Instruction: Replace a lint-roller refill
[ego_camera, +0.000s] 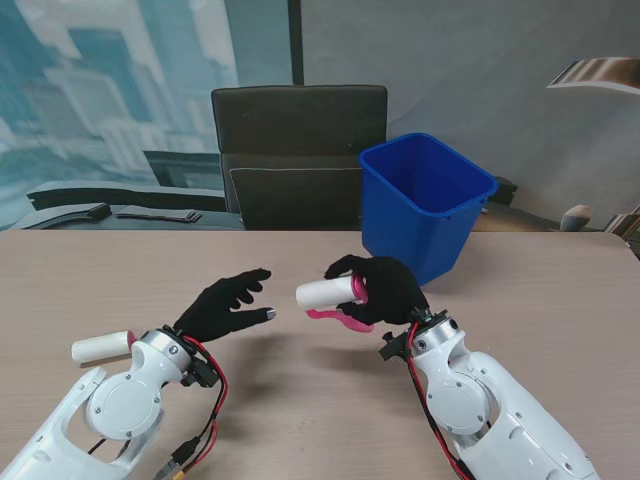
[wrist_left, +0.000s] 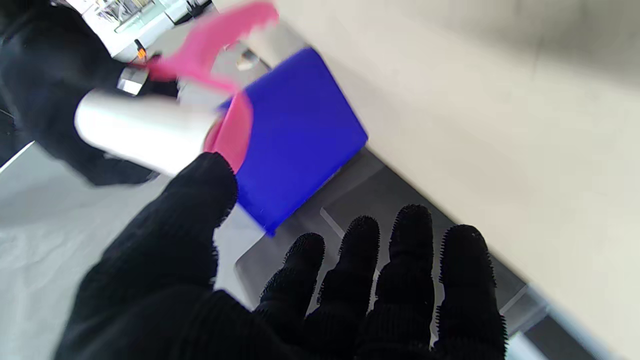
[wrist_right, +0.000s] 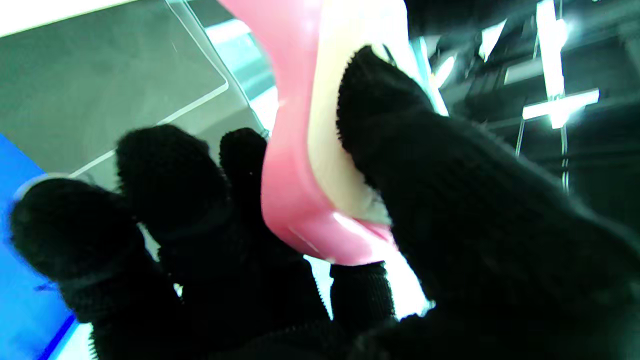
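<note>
Your right hand (ego_camera: 390, 290) grips lint roller (ego_camera: 335, 298), its roll's long axis pointing left twd spread, empty left hand (ego_camera: 225, 303) just beside.

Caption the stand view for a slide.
Right hand holds the pink lint roller; open left hand reaches toward it.

The pink lint-roller handle (wrist_right: 290, 200) is gripped by the black-gloved right hand (wrist_right: 310, 260), its thumb (wrist_right: 400, 130) pressed against the white roll (wrist_right: 335, 150). A blue bin (wrist_right: 20, 300) is seen beside the curled fingers (wrist_right: 165, 175).
</note>
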